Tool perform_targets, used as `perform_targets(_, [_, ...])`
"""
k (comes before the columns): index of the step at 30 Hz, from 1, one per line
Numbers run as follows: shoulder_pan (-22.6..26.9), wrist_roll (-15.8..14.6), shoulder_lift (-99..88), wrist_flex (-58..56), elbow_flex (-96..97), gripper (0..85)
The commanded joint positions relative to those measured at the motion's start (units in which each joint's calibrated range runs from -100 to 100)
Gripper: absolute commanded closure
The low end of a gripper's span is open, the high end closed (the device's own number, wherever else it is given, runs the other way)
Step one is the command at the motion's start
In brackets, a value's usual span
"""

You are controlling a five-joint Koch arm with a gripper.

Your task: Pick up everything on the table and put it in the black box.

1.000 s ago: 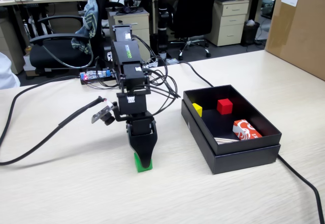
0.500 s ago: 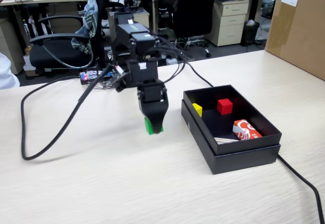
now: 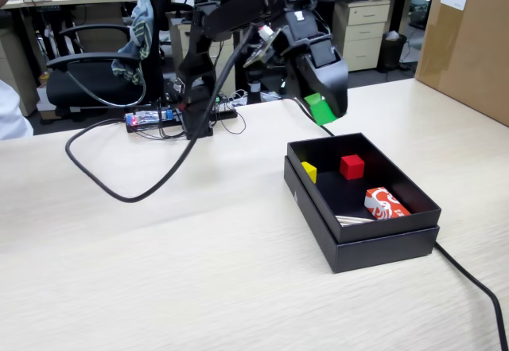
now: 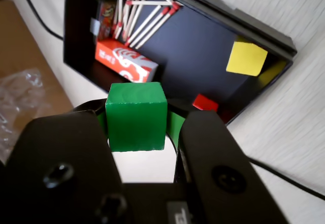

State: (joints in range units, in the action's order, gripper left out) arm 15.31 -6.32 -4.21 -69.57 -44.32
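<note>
My gripper [image 3: 324, 111] is shut on a green cube [image 3: 320, 108] and holds it in the air just above the far edge of the black box [image 3: 374, 243]. In the wrist view the green cube [image 4: 136, 116] sits between the two black jaws, with the box [image 4: 76, 31] below it. Inside the box lie a yellow cube [image 3: 309, 171], a red cube [image 3: 351, 166], a red and white matchbox [image 3: 385, 204] and several loose matches [image 4: 144, 16]. The wrist view shows the yellow cube [image 4: 247, 57], the red cube [image 4: 205, 102] and the matchbox [image 4: 126, 60] too.
A thick black cable [image 3: 119, 188] loops over the table at the left; another cable [image 3: 477, 287] runs from the box to the lower right. A cardboard box [image 3: 469, 40] stands at the right. The arm's base [image 3: 191, 120] stands at the far edge.
</note>
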Motion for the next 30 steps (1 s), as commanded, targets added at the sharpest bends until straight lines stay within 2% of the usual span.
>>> perform_targets(1, [0.54,-0.34,2.2,0.15,-4.91,84.5])
perform_targets(14, [0.05,-1.51,22.16,0.5,-3.37,84.2])
perform_targets(17, [0.2,-1.61,24.34,0.5,-2.19,76.3])
perform_targets(21, [0.2,-2.0,27.21,0.5,-2.1,76.2])
perform_targets(25, [0.15,-2.2,28.59,0.5,-0.92,66.1])
perform_targets(26, [0.15,-2.2,28.59,0.5,-0.11,59.1])
perform_targets(28, [0.05,-2.2,28.13,0.5,0.17,51.9])
perform_targets(29, [-0.1,-2.15,26.87,0.5,0.71,43.6])
perform_targets(30, [-0.24,-2.1,24.12,0.5,0.71,41.1])
